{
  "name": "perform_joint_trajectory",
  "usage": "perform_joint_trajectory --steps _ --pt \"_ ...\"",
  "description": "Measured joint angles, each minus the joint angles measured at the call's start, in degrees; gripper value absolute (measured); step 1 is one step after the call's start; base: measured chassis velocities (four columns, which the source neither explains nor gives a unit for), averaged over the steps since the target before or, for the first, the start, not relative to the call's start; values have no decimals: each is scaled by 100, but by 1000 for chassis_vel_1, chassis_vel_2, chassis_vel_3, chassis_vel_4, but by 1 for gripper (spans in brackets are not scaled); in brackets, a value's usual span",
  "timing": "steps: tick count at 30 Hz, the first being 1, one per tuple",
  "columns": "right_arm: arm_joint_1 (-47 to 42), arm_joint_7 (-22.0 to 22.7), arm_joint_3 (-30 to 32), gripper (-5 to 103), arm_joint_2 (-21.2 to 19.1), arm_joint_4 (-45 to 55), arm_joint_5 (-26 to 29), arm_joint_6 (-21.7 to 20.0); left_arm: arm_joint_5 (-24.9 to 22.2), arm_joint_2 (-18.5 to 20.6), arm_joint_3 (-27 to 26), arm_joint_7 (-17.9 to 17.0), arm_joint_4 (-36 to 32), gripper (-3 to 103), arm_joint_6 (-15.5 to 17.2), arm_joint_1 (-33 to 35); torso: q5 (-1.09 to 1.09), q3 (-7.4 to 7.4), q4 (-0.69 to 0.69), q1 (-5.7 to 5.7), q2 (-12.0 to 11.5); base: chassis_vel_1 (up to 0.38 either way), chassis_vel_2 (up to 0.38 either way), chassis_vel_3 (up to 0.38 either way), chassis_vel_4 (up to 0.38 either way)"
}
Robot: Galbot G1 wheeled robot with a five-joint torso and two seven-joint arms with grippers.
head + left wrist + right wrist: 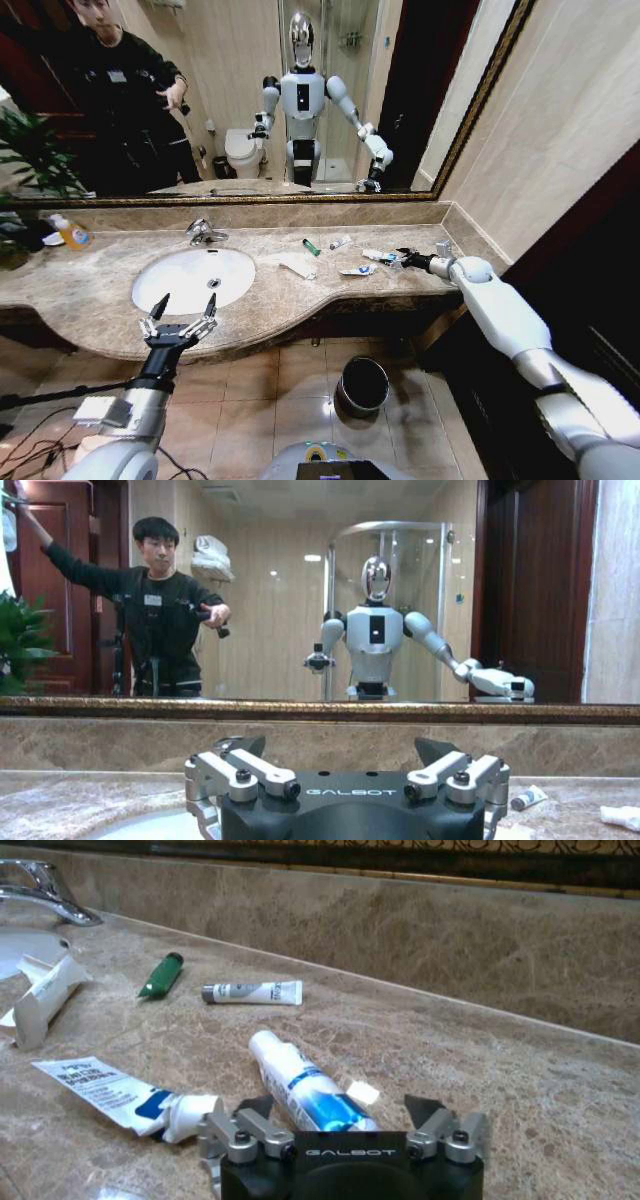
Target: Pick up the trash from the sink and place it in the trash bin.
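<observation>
White tube [305,1087] lies on marble counter [90,290] between right gripper's [345,1114] spread fingers, seemingly untouched. Left gripper [185,303] spread over sink [190,280] front rim.

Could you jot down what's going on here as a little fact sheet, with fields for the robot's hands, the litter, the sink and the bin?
left end effector: open, at the sink's front edge
right end effector: open, straddling a white tube with blue marks
other litter: green tube, small white tube, flattened tube, white paper, all on the counter
sink: no litter visible in the basin
trash bin: on the floor below the counter
</observation>
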Motion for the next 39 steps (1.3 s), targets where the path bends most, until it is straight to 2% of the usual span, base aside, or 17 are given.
perform_joint_trajectory --steps 1,4,6,8,9,10,12,15,19,23,26,27,30,32,37,39 --pt "0 0 0 89 0 0 0 0 0 0 0 0 0 100 0 0 0 0 0 0 0 0 0 0 0" --pt "-15 -26 -6 73 -9 1 -18 0 0 0 0 0 0 100 0 0 -1 0 0 0 0 0 0 0 0" --pt "-26 -31 -5 73 -8 2 -29 0 0 0 0 0 0 100 0 0 0 0 0 0 0 0 0 0 0" --pt "-64 -34 9 62 12 11 -78 1 0 0 0 0 0 100 0 0 0 0 0 0 0 0 0 0 0" --pt "-64 -34 9 62 12 11 -78 1 0 0 0 0 0 100 0 0 0 0 0 0 0 0 0 0 0" --pt "-85 -34 20 51 29 22 -105 2 0 0 0 0 0 100 0 0 0 0 0 0 0 0 0 0 0" --pt "-104 -32 26 51 37 41 -120 3 0 0 0 0 0 100 0 0 0 0 0 0 0 0 0 0 0" --pt "-163 7 50 35 62 140 -121 5 0 0 0 0 0 100 0 0 0 0 0 0 0 0 0 0 0" --pt "-263 144 67 27 40 319 -62 -24 0 0 0 0 0 100 0 0 0 0 0 0 0 0 0 0 0" --pt "-378 408 86 27 -12 532 110 -54 0 0 0 0 0 100 0 0 -1 0 0 0 0 0 0 0 0" --pt "-617 1176 222 27 -78 1047 517 -125 0 0 0 0 0 100 -1 0 -2 0 0 0 0 0 0 0 0" --pt "-617 1176 222 27 -78 1047 517 -125 0 0 0 0 0 100 -1 0 -2 0 0 0 0 0 0 0 0" --pt "-966 1804 540 27 -146 1638 960 -204 0 0 0 0 0 100 0 0 -2 -1 1 0 1 0 0 0 0" --pt "-1034 1867 631 27 -148 1723 999 -192 0 0 0 0 0 100 0 0 -1 0 0 -1 1 0 0 0 0" --pt "-1714 2190 1477 27 -197 2291 1130 -144 0 0 0 0 0 100 0 0 0 -1 1 -1 1 0 0 0 0" --pt "-1871 2222 1613 27 -217 2393 1145 -141 0 -1 0 0 0 100 0 -1 -2 -1 1 -1 1 0 0 0 0"
